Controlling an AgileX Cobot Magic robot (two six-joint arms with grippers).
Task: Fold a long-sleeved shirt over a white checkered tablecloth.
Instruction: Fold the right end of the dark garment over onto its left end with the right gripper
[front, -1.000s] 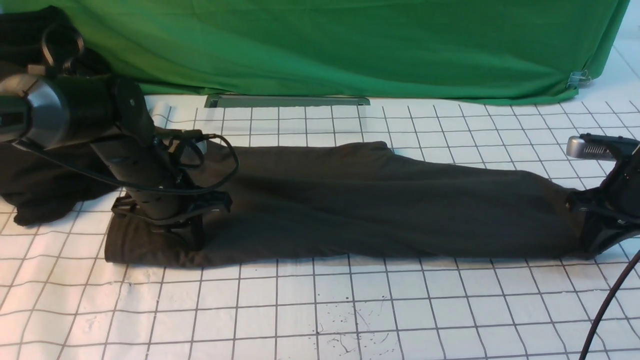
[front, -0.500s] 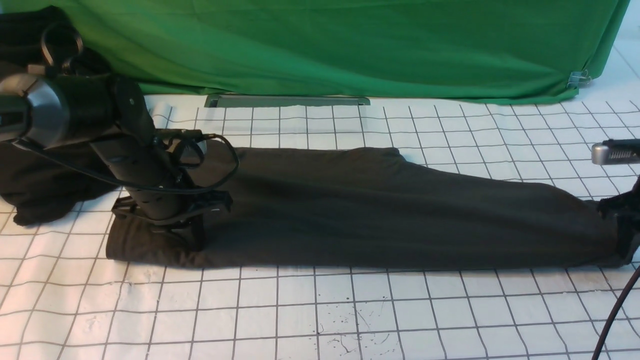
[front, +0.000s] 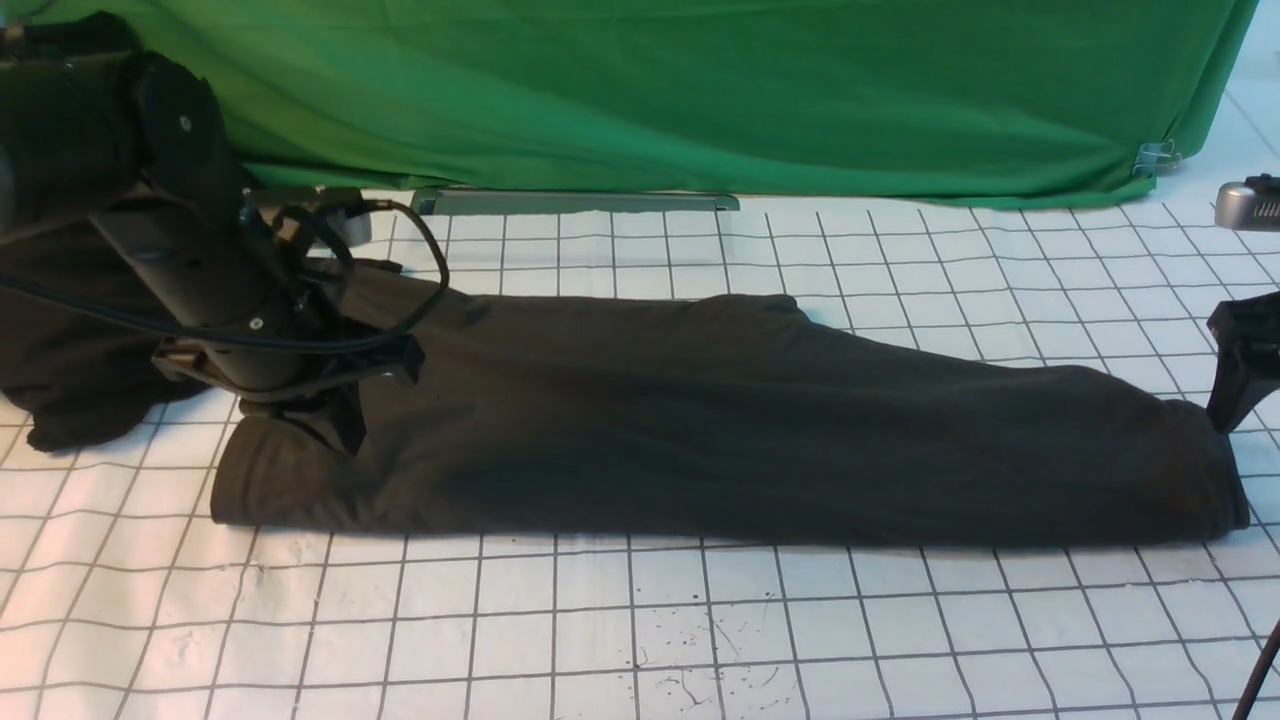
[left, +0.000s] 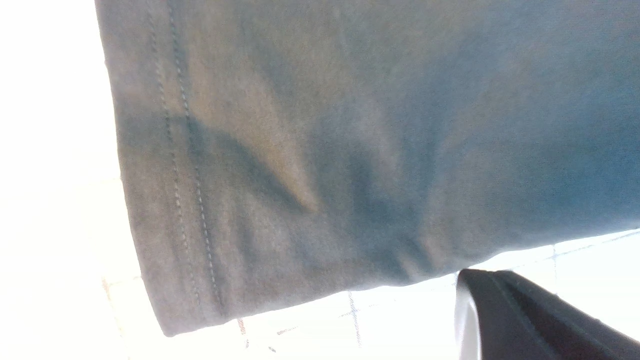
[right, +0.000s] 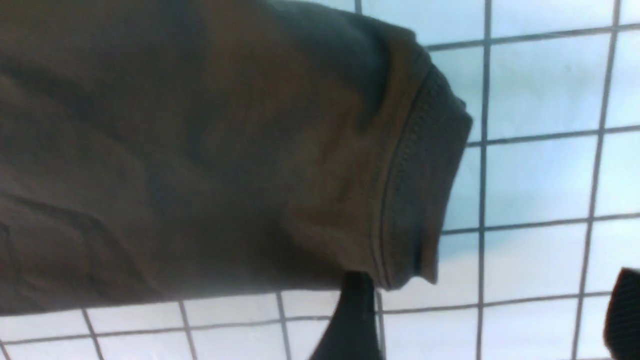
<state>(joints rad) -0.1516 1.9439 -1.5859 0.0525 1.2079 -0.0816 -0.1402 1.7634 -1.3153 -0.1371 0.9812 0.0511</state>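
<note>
Shirt (front: 700, 420) lies across the tablecloth (front: 640, 620) as one long narrow band, probably so that it can next be folded end to end. Left gripper (front: 335, 430) hangs over the shirt's hemmed end with its jaws together; no cloth is pinched. Right gripper (right: 487, 325) stands at the shirt's ribbed end, jaws apart and empty, one finger (right: 352, 320) just beside the ribbing, likely so that end rests flat. Black heap (front: 60, 380) sits beyond the shirt's hemmed end, out of the way.

text: none readable | labels, brands: none | numbers, signs: none in any view
</note>
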